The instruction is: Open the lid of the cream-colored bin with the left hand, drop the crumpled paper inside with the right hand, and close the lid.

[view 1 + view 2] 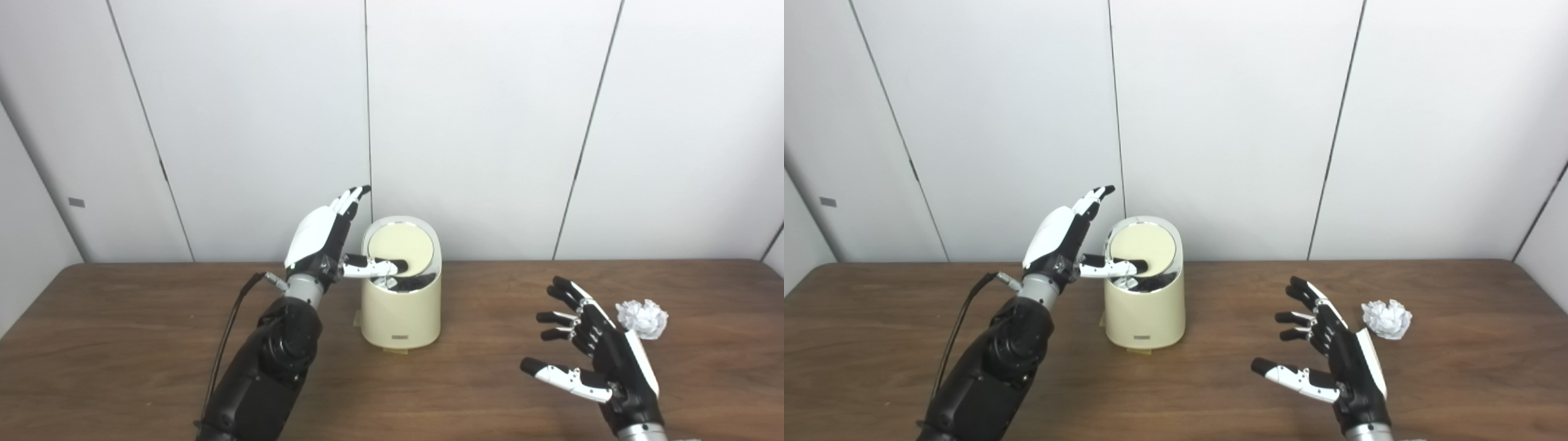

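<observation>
Left eye view and right eye view are taken from the robot's head, looking down at a brown wooden surface point(122, 343) set against pale wall panels. A small cream-colored bin point(401, 309) is seen standing upright near the middle of the surface, close to the wall. Its round lid point(401, 246) is tipped up toward the back, so a dark gap is shown at the front of the rim; the lid is judged to be partly open.

The left robot hand point(324, 239) is raised just beside the bin's left side. Its fingers point(349, 199) are held straight and point upward, apart from the bin, while its thumb point(373, 267) is stretched across the front edge of the lid, apparently so that the lid is propped open. Nothing is gripped by this hand; the lid is only touched or pressed.

The right robot hand point(591, 361) is held low over the surface, well to the right of the bin, with fingers half curled and nothing held. A crumpled paper point(642, 318) lies on the surface just beyond it, not yet picked up. The half-curled fingers are judged to be readied for closing around the paper.
</observation>
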Motion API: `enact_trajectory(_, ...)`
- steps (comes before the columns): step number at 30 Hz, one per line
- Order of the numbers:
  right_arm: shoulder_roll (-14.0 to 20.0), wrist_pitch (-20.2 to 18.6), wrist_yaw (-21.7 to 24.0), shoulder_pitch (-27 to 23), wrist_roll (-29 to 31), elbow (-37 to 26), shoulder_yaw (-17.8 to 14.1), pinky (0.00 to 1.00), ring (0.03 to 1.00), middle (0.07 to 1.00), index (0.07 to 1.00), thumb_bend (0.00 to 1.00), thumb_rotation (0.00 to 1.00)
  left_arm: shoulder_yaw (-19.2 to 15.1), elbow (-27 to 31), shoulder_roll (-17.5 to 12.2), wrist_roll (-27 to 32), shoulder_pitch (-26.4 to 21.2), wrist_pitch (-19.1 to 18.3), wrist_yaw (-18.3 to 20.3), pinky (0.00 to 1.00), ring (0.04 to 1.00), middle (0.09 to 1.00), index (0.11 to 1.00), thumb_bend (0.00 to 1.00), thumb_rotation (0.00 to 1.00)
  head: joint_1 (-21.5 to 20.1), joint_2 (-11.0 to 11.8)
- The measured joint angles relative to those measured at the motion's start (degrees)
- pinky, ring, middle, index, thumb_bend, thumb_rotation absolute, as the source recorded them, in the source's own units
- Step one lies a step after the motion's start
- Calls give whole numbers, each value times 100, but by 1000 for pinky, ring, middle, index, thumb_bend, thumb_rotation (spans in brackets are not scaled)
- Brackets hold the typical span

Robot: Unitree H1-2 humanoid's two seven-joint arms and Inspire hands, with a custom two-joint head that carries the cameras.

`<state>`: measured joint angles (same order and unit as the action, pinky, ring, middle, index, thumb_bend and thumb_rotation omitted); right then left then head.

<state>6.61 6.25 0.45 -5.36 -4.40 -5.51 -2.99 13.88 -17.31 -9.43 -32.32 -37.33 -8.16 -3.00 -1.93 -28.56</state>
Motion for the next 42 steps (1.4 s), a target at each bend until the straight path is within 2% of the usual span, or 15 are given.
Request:
enact_trajectory(10, -15, -14, -8, 0, -68, -8, 6, 575, 691, 854, 849, 763, 190, 290, -27, -100, -416, -107, -196, 68, 1000, 1000, 1000, 1000, 995, 263, -18, -26)
enact_trajectory(14, -61, -27, -9, 0, -73, -47, 25, 568, 691, 855, 852, 761, 182, 416, -43, -131, -672, -150, -412, 90, 1000, 1000, 1000, 1000, 976, 214, -35, -35)
enact_trajectory(19, -71, -26, -10, 0, -85, -47, 25, 562, 689, 852, 852, 770, 195, 593, -29, -171, -931, -257, -714, 203, 1000, 1000, 1000, 1000, 948, 100, -44, -44)
enact_trajectory(24, -75, -26, -11, 0, -108, -47, 30, 561, 686, 855, 850, 767, 193, 803, 23, -258, -1143, -461, -983, 564, 1000, 1000, 1000, 1000, 901, 10, -53, -44)
enact_trajectory(29, -90, -25, -19, 0, -109, -46, 29, 556, 686, 859, 851, 770, 198, 1020, 145, -446, -1188, -595, -1107, 1059, 1000, 1000, 1000, 1000, 914, 0, -53, -44)
enact_trajectory(32, -98, -23, -33, 0, -114, -45, 30, 552, 681, 854, 848, 770, 192, 1058, 145, -505, -1177, -621, -1085, 1180, 1000, 1000, 1000, 1000, 932, 0, -62, -44)
enact_trajectory(34, -98, -23, -44, 0, -122, -44, 29, 553, 684, 857, 850, 769, 197, 1052, 150, -512, -1139, -615, -1069, 1188, 1000, 1000, 1000, 1000, 925, 1, -53, -35)
enact_trajectory(37, -99, -23, -46, -2, -122, -39, 32, 557, 687, 859, 851, 775, 204, 894, 277, -503, -994, -530, -1033, 1175, 1000, 1000, 1000, 1000, 902, 118, -18, -26)
enact_trajectory(39, -100, -22, -51, -3, -125, -31, 31, 554, 685, 858, 851, 771, 201, 666, 424, -441, -754, -375, -892, 1066, 988, 1000, 1000, 1000, 878, 247, -35, -9)
enact_trajectory(42, -104, -17, -59, -17, -135, 13, 32, 550, 687, 857, 851, 762, 199, 85, 707, -198, -164, 4, -558, 785, 927, 1000, 1000, 1000, 835, 292, -53, 0)
